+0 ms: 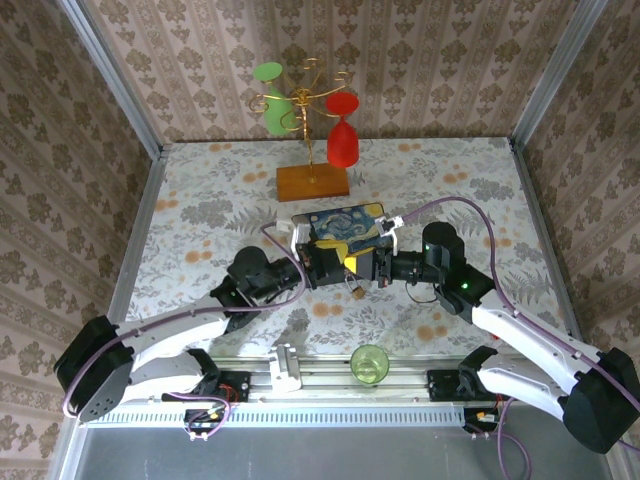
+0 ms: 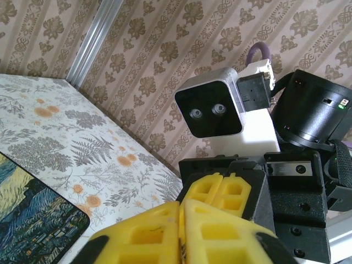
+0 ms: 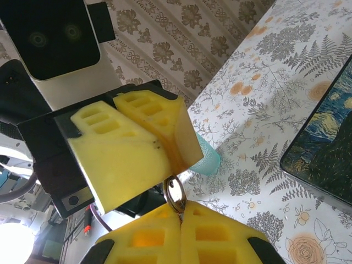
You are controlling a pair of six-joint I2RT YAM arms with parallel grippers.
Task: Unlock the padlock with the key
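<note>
My two grippers meet tip to tip above the table's middle, just in front of the starry-night box (image 1: 345, 222). A silver metal loop (image 3: 176, 192) spans the gap. The right gripper (image 3: 180, 219) is shut on its lower end. The left gripper (image 3: 177, 165) is at its upper end. I cannot tell whether the loop is the key's head or a ring. In the top view the tiny brass padlock (image 1: 354, 292) hangs on the near side of the left gripper (image 1: 346, 264) and right gripper (image 1: 372, 268). The left gripper's fingers (image 2: 148, 234) are slightly apart.
The painted box (image 2: 33, 220) lies flat right behind the grippers. A wire stand on a wooden base (image 1: 312, 182) holds a green and a red glass at the back. A green cup (image 1: 369, 362) sits near the front rail, between the arm bases.
</note>
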